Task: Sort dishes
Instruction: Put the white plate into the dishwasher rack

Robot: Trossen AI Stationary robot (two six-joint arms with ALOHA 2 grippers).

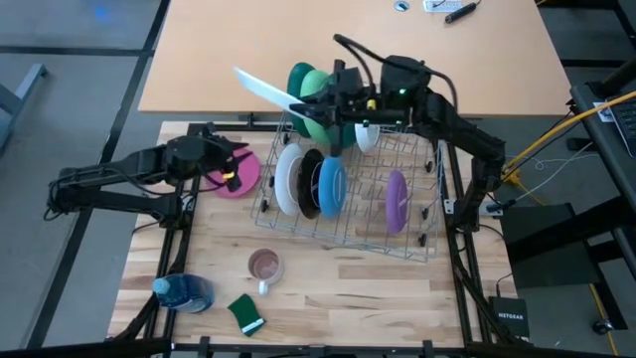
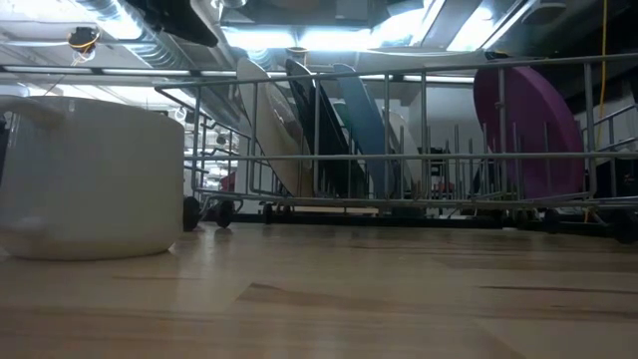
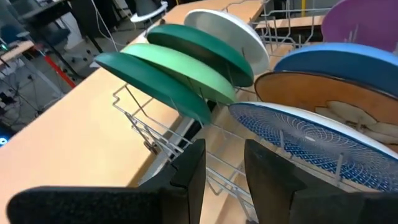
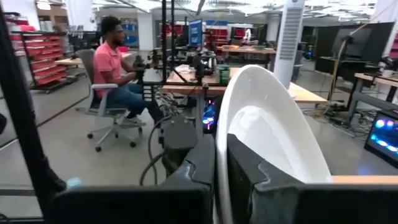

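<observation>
The counter carried a wire rack holding plates upright in its slots — greens at the far end, then white, black, blue and purple. The right gripper was clenched on a white plate's rim above the rack; stiff, slick and breakable — edge grips likely suit it. The left gripper hovered empty above the pink plate beside the rack.

A dish rack sits mid-frame on the table, plates standing in its left half. Left of the rack lies one plate. Below it stand a mug, a sponge and a bottle at lower left.
</observation>
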